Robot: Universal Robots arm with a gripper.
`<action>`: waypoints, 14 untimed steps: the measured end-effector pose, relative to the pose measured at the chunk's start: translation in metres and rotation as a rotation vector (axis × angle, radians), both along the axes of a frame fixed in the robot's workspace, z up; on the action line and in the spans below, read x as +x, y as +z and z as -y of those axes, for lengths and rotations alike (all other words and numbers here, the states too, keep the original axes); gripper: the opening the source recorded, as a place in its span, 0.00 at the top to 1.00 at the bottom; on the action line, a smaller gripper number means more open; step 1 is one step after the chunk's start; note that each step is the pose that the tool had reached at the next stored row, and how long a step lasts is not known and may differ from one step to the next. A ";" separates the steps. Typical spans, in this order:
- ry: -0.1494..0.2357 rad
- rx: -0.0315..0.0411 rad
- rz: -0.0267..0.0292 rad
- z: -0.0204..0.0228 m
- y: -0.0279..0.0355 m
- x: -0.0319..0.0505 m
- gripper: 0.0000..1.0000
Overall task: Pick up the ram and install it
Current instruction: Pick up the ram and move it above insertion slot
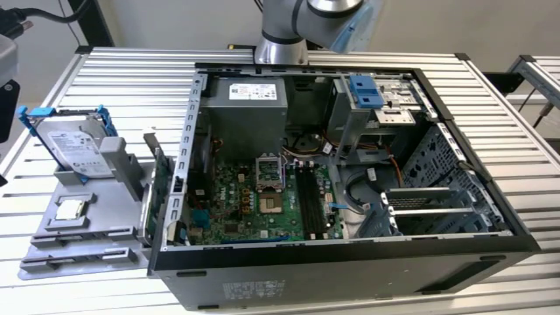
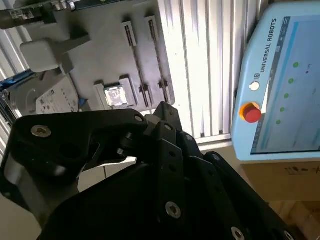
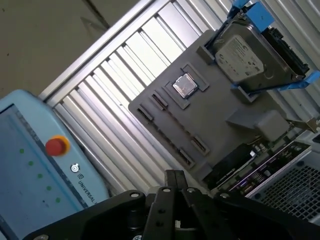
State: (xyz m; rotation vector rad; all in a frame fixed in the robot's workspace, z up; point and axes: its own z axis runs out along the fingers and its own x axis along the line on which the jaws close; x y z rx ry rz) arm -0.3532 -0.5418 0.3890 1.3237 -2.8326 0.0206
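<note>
Currently | tool [image 3: 175, 176] high above table [image 3: 125, 65] | processor chip [image 3: 185, 86] on gray tray [image 3: 220, 131]

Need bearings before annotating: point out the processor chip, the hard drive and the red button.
processor chip [image 3: 185, 85], first wrist view, centre of its silver top.
hard drive [image 1: 75, 148], exterior view, its pale label.
red button [image 2: 251, 113], second wrist view, middle of its cap.

both wrist views over tray [image 3: 220, 120]
</note>
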 end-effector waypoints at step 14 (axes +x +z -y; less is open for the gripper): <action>0.161 -0.0006 0.0004 -0.0001 0.0001 -0.0003 1.00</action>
